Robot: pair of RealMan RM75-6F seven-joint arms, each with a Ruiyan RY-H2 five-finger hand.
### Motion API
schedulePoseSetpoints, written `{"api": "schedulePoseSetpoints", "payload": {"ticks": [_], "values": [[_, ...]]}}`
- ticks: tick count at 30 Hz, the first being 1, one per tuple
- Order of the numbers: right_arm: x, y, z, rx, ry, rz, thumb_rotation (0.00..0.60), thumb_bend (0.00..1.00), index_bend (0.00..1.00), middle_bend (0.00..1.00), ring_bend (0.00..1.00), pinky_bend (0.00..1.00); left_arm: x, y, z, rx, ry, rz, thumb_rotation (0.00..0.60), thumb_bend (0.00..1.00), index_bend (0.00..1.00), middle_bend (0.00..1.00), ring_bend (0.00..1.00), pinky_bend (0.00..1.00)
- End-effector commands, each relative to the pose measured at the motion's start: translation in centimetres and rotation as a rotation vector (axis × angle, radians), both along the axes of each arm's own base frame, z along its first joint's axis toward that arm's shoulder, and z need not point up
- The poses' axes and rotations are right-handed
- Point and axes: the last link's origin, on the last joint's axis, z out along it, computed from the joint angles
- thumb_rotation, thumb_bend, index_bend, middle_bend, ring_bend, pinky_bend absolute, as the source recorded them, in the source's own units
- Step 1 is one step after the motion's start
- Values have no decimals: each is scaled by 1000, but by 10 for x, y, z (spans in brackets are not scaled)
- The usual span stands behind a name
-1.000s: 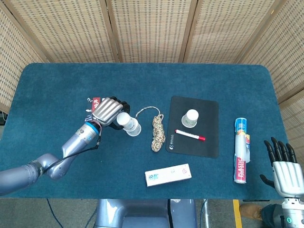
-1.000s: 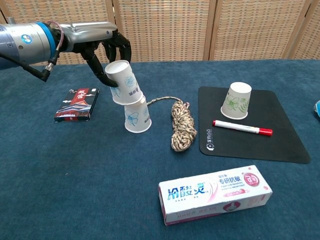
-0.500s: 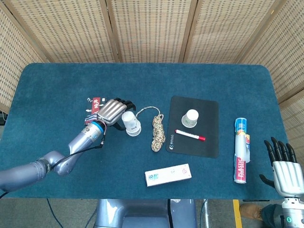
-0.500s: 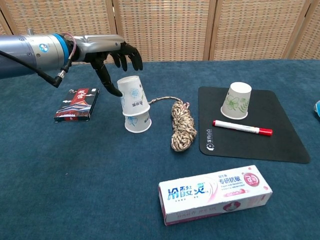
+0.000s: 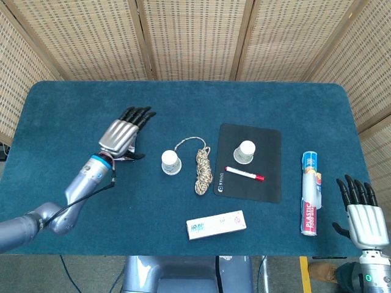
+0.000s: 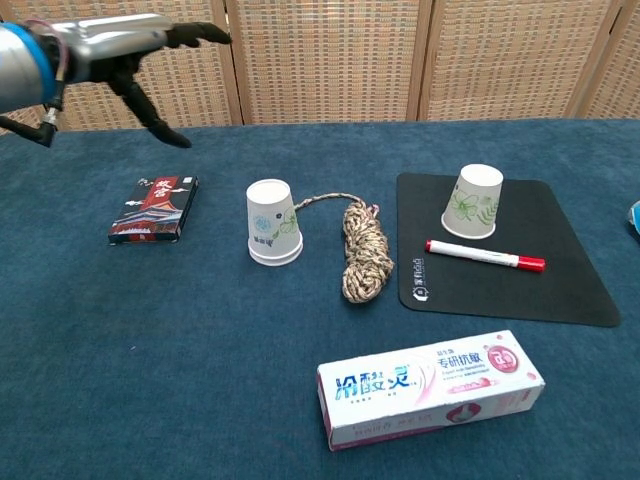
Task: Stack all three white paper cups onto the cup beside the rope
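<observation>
Upside-down white paper cups (image 5: 171,162) (image 6: 273,222) stand nested as one low stack just left of the coiled rope (image 5: 202,168) (image 6: 364,250). Another upside-down white cup (image 5: 245,152) (image 6: 474,201) with a green print sits on the black mat (image 5: 266,183) (image 6: 560,290). My left hand (image 5: 122,133) (image 6: 140,45) hovers open, fingers spread, up and to the left of the stack, holding nothing. At the table's near right corner my right hand (image 5: 361,210) is open and empty; only the head view shows it.
A red-capped marker (image 5: 244,174) (image 6: 485,255) lies on the mat in front of the cup. A toothpaste box (image 5: 215,224) (image 6: 430,388) lies near the front edge. A dark card box (image 6: 153,209) sits left of the stack. A plastic-wrap roll (image 5: 310,192) lies at the right.
My left hand let go of the cup, which slid fully down over the cup beside the rope. The hand then lifted and drew back to the left. The right hand barely moved.
</observation>
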Motion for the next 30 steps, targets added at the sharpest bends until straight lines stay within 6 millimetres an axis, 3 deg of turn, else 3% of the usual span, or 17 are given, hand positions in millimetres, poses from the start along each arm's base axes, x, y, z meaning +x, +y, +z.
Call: {"api": "schedulePoseSetpoints", "payload": {"ticks": [1, 5, 12, 16, 17, 23, 30], "values": [[5, -16, 0, 26, 3, 36, 600, 0, 0, 0, 0, 0, -48, -30, 32, 105, -19, 105, 600, 0, 0, 0, 0, 0], [16, -47, 2, 87, 1, 101, 600, 0, 0, 0, 0, 0, -87, -62, 53, 190, 22, 200, 600, 0, 0, 0, 0, 0], [45, -95, 2, 149, 37, 213, 600, 0, 6, 0, 0, 0, -128, -108, 72, 274, 26, 340, 600, 0, 0, 0, 0, 0], [77, -127, -15, 240, -19, 268, 600, 0, 35, 11, 0, 0, -142, -129, 81, 332, 69, 392, 600, 0, 0, 0, 0, 0], [100, -147, -34, 324, -87, 285, 600, 0, 40, 13, 0, 0, -143, -137, 83, 349, 90, 394, 600, 0, 0, 0, 0, 0], [132, -197, -73, 435, -143, 245, 600, 0, 91, 31, 0, 0, -142, -138, 84, 327, 97, 391, 600, 0, 0, 0, 0, 0], [146, -232, -102, 443, -176, 194, 600, 0, 157, 99, 30, 0, -145, -135, 83, 303, 104, 399, 600, 0, 0, 0, 0, 0]]}}
